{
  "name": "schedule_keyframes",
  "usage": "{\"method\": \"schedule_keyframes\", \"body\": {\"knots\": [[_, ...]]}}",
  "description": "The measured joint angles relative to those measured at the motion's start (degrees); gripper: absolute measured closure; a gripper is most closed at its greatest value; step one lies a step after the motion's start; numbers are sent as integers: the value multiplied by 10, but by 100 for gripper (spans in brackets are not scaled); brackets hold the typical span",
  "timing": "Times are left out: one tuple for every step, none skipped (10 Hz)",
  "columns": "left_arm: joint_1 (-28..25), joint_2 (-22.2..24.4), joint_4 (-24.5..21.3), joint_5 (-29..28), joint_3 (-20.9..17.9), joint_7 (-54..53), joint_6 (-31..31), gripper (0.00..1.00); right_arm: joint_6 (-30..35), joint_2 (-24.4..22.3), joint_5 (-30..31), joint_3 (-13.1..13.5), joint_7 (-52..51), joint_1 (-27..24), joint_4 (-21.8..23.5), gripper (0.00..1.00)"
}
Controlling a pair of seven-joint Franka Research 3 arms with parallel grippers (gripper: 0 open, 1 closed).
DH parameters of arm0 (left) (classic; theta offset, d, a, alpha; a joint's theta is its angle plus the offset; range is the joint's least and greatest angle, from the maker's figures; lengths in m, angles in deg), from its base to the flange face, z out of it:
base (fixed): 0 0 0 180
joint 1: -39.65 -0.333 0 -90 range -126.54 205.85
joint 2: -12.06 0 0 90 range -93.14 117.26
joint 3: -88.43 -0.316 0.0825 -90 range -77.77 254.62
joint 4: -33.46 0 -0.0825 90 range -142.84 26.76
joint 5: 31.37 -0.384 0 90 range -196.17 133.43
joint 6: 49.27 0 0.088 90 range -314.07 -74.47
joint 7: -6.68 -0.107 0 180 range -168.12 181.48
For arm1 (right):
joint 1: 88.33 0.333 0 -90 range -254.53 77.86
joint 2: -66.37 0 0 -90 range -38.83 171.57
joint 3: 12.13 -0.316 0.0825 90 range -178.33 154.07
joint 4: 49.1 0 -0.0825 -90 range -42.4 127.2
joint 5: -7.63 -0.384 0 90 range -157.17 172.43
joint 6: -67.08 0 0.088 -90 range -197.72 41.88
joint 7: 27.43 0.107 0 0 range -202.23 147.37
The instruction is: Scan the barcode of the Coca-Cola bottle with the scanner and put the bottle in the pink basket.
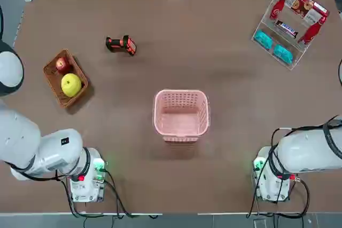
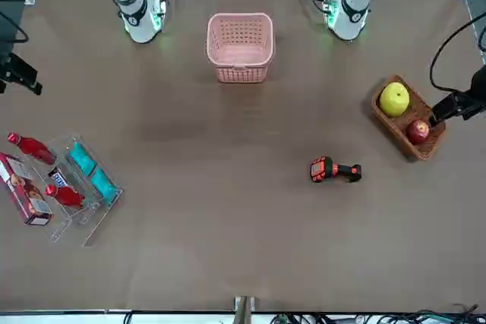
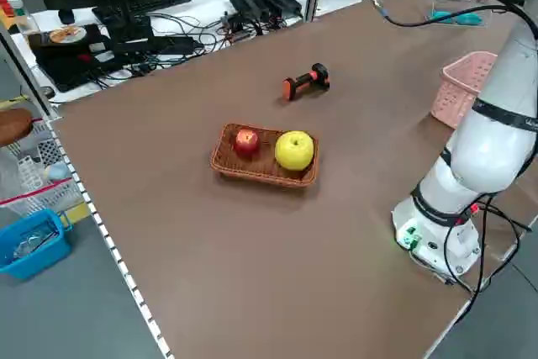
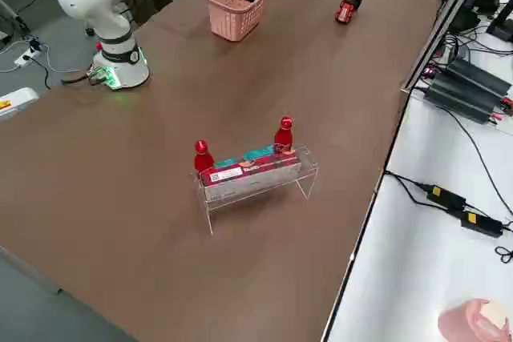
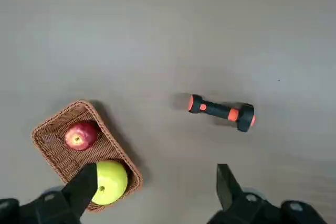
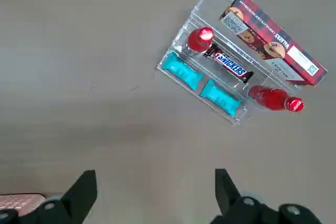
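Coca-Cola bottles — two of them, red-capped — sit in a clear acrylic rack (image 1: 291, 25) at the far right corner of the table (image 1: 214, 52). One Coca-Cola bottle (image 6: 200, 40) stands upright at one end of the rack; the other bottle (image 6: 275, 99) also stands upright at the opposite end. Between and beside them are a Snickers bar (image 6: 228, 64), two teal packets (image 6: 181, 71) and a red-and-white snack box (image 6: 273, 38) along the rack's back.

Well apart from the rack, the pink basket (image 1: 181, 114) stands near the middle of the table, closer to the robot. The scanner (image 1: 121, 44) lies on its side on the far left part of the table, near a brown wicker basket (image 1: 53, 81) holding a red apple (image 1: 62, 64) and a yellow-green apple (image 1: 71, 84).

Both arms are raised above their bases. The left gripper (image 5: 155, 187) hangs over the scanner and wicker basket — fingers spread, holding nothing. The right gripper (image 6: 155, 187) hangs in front of the rack, fingers likewise spread and bare.
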Motion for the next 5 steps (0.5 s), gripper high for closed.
{"method": "schedule_keyframes", "body": {"knots": [[0, 0, 0, 0, 0, 0, 0, 0, 0, 0, 0, -3, 0, -4, 0, 1], [0, 0, 0, 0, 0, 0, 0, 0, 0, 0, 0, -8, 0, -11, 0, 1], [1, 0, 0, 0, 0, 1, 0, 0, 0, 1, 0, -10, 0, -14, 0, 1], [3, 0, 0, 0, 1, 1, 0, 0, 0, 3, 0, -12, 0, -14, 1, 1], [5, 0, -2, 0, 1, 5, 0, 0, -1, 10, 0, -12, 0, -15, 0, 1]]}}
